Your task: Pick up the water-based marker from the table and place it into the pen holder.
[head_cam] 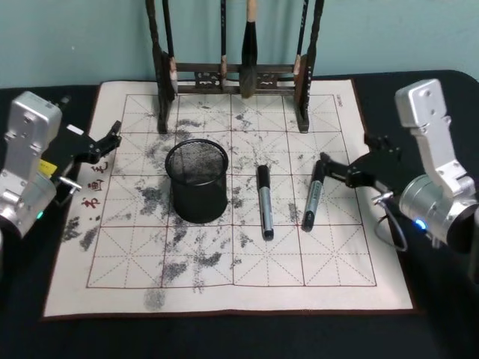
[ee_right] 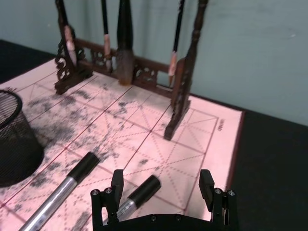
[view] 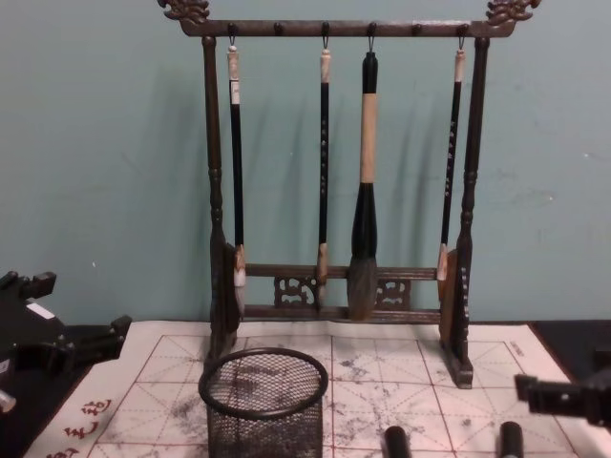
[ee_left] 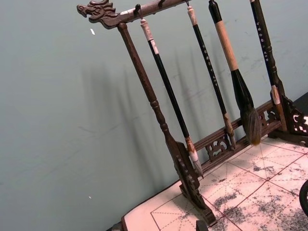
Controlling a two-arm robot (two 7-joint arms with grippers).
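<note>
The right pincer (ee_right: 161, 185) gaped wide and empty, flanking 1 marker (ee_right: 143, 191) at its cap; the left pincer (head_cam: 107, 142) sat open at the calligraphy mat (head_cam: 224, 277) edge.

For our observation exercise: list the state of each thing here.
pen holder: upright, empty.
middle marker: capped, lying flat.
right marker: capped, lying flat, ungrasped.
brush rack: upright, four brushes hanging.
right tool: open, by right marker's cap.
left tool: parked by mat's left edge.

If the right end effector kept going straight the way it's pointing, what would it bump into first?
Likely the black cap of the right-hand marker, lying just ahead between the right end effector's open fingers; how far above it they ride is unclear.
</note>
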